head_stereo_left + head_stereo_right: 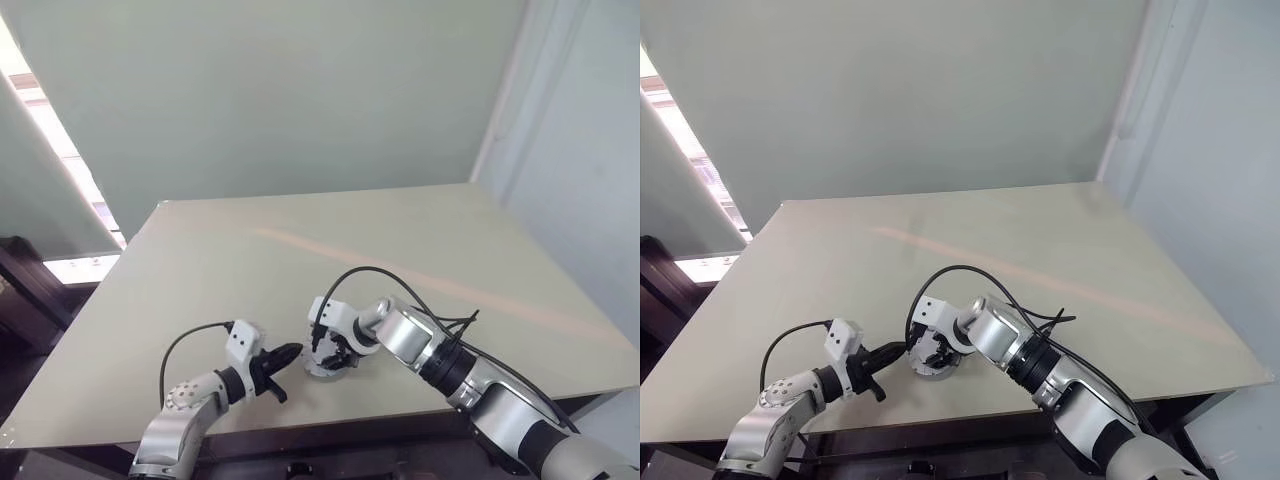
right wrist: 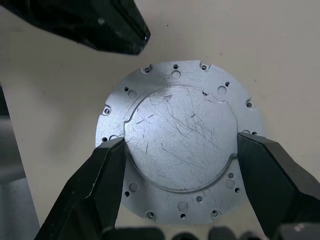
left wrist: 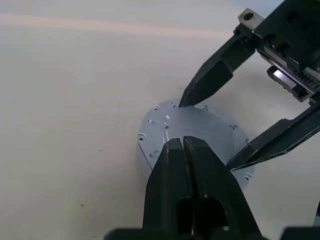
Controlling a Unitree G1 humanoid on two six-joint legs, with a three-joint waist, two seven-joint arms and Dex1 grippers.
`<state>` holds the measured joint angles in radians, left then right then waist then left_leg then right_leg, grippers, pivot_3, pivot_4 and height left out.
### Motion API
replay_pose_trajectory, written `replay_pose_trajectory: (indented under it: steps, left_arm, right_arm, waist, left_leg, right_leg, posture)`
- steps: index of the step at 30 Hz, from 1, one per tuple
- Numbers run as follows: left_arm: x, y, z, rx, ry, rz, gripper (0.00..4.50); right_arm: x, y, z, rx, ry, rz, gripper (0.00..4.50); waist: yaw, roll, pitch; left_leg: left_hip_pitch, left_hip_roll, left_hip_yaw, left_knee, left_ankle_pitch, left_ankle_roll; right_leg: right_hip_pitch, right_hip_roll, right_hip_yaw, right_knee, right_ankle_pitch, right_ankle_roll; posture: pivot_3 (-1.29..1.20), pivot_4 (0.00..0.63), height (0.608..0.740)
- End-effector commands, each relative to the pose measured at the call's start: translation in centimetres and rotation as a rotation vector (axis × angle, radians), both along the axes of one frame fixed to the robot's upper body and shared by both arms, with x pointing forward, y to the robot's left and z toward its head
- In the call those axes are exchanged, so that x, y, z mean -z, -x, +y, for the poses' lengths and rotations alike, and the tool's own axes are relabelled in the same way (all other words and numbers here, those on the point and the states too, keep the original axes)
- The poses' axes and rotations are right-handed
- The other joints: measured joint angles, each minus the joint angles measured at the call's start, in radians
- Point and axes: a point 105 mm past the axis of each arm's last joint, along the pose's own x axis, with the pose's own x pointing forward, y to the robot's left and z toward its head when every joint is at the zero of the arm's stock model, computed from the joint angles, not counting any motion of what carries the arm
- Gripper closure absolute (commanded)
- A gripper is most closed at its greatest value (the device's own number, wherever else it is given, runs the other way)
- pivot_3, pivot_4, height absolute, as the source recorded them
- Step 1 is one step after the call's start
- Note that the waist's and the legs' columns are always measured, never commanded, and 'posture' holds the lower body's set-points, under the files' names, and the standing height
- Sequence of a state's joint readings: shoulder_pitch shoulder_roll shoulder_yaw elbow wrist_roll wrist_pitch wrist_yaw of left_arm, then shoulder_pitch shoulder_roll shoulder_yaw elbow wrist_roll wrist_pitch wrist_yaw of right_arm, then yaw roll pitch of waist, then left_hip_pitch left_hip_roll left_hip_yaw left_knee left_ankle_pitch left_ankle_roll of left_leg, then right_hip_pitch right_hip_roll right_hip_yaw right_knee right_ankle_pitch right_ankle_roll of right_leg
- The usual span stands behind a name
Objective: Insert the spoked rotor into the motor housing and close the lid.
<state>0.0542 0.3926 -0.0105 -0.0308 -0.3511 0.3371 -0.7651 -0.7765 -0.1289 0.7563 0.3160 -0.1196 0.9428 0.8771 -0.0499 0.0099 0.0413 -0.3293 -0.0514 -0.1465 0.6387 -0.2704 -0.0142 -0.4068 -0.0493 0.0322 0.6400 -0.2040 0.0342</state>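
Most of the job looks done, judging by how things lie: the lid point(image 2: 181, 140) sits flat and closed, a scratched grey disc with small holes round its rim, resting on the table point(image 1: 420, 240) near its front edge. You can see no rotor and no housing windings, so I take the rotor to be inside and the housing to be covered under the lid, though the pictures cannot prove it. What may be left is a last press or check that the lid is fully seated, then backing both arms off.

Your right gripper point(image 2: 179, 187) hangs over the lid, pointing steeply down, jaws spread wide. Its two fingers point(image 2: 97, 185) straddle the raised middle part of the lid, one at each side, at or just beside its edge; whether they truly press on it I cannot tell. It carries nothing.

Your left gripper point(image 3: 184, 142) is fully closed and empty, its tips together just beside the lid's rim, on the side facing the left arm. Contact with the rim is too close to call.
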Motion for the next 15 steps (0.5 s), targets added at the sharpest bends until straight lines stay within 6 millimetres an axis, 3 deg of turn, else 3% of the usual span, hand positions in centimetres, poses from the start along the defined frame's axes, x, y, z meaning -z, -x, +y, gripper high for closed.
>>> replay_pose_trajectory:
  steps: [1, 15]
  left_arm:
    - [-0.9, -0.8, -0.4, 0.014, -0.013, -0.049, 4.50]
    - [3.3, -1.0, -1.0, 0.026, -0.196, 0.093, 4.50]
  right_arm:
    - [3.6, 1.3, -2.1, 0.057, 0.115, 0.112, 1.31]
    - [3.4, 1.0, -1.8, 0.084, 0.083, 0.124, 1.31]
  waist:
    - [0.000, 0.000, 0.000]
    - [0.000, 0.003, -0.004]
  left_leg:
    - [0.000, 0.000, 0.000, 0.000, 0.000, 0.000]
    - [0.003, 0.001, 0.001, -0.002, 0.000, 0.000]
  right_leg:
    - [0.000, 0.000, 0.000, 0.000, 0.000, 0.000]
    - [0.002, 0.000, 0.000, 0.000, 0.000, 0.000]
  posture:
    - [0.00, 0.000, 0.740]
    - [0.00, 0.000, 0.740]
